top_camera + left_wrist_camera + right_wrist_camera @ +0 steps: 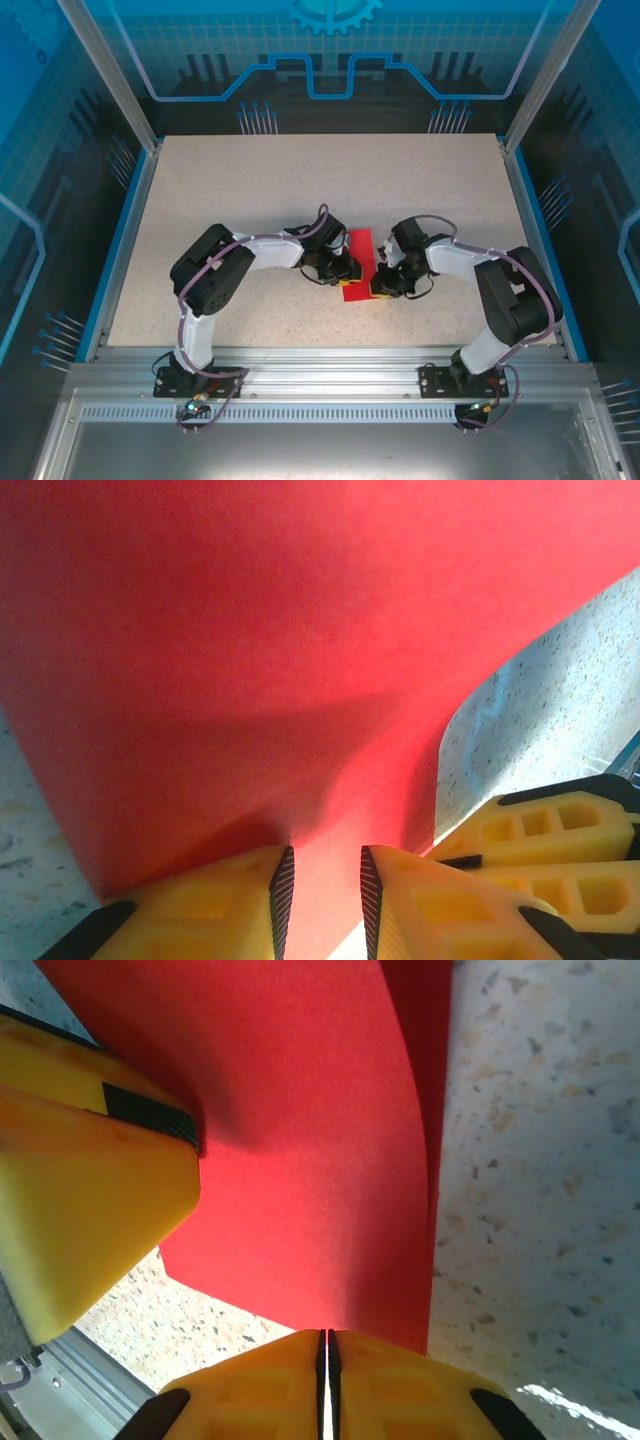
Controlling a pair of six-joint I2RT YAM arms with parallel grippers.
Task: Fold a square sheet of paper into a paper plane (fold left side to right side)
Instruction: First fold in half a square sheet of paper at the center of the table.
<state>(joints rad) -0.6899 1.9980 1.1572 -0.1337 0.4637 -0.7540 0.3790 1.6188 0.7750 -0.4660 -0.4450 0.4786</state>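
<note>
The square sheet of paper is bright red and lies mid-table between both grippers, bent over itself. In the left wrist view the paper bulges up in a curve, and my left gripper stands on it with jaws apart and red paper showing in the gap. My right gripper has its jaws nearly shut on the near edge of the curled sheet. From above, the left gripper is at the sheet's left side and the right gripper at its right front corner.
The speckled table spreads wide behind the arms. A blue-edged frame and metal rail border it. The right gripper's yellow fingers sit close beside the left one; the left gripper's finger crowds the right wrist view.
</note>
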